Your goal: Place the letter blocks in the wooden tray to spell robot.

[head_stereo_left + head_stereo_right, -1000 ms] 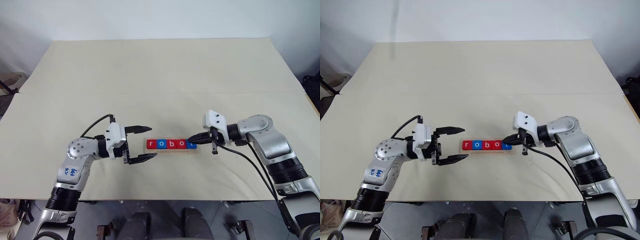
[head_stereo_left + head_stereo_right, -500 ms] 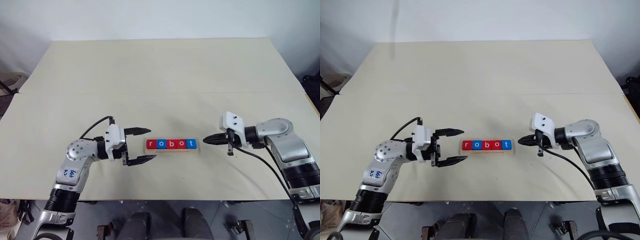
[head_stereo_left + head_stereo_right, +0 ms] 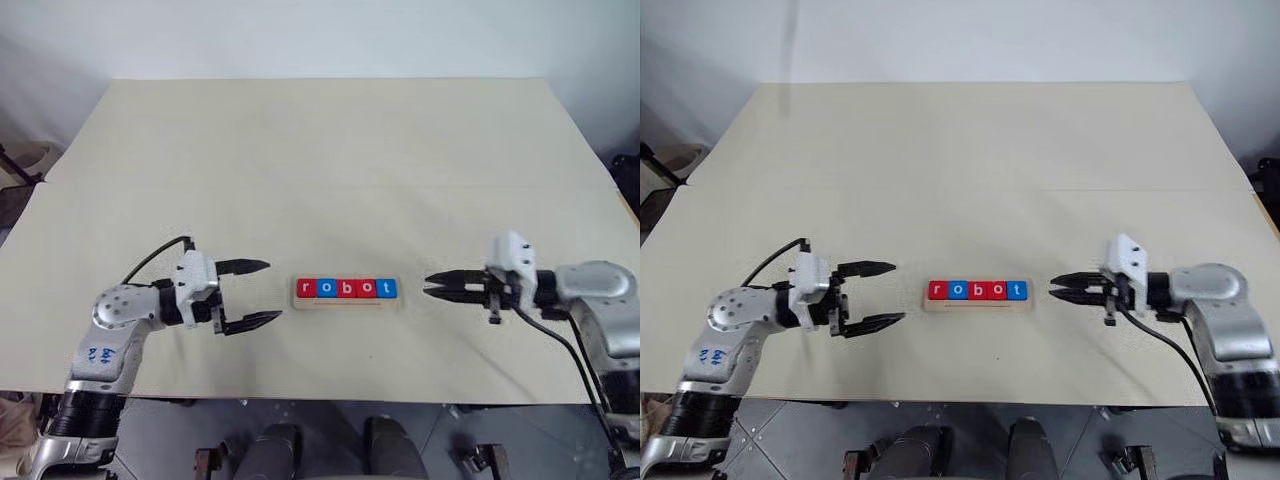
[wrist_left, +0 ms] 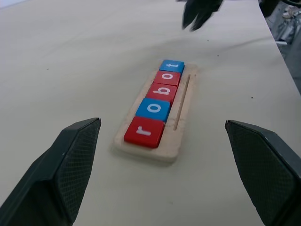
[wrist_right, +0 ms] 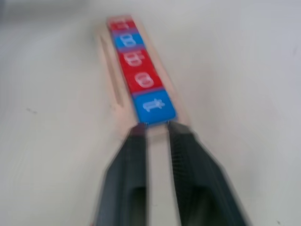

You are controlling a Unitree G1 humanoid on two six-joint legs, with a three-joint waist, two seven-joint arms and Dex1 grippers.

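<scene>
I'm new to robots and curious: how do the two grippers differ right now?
The left gripper has its fingers spread wide apart, while the right gripper has its fingers only slightly parted, nearly together. The left gripper points at the red "r" end of the wooden tray, the right at the blue "t" end. Both are empty, lie roughly level, stand clear of the tray, and face each other across the letter blocks.

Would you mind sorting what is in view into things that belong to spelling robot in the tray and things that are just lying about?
Belongs to the job:
- letter blocks, five in a row reading r-o-b-o-t
- wooden tray holding them
- left gripper, open, empty
- right gripper, slightly open, empty

Just lying about:
- table; nothing else rests on it
</scene>
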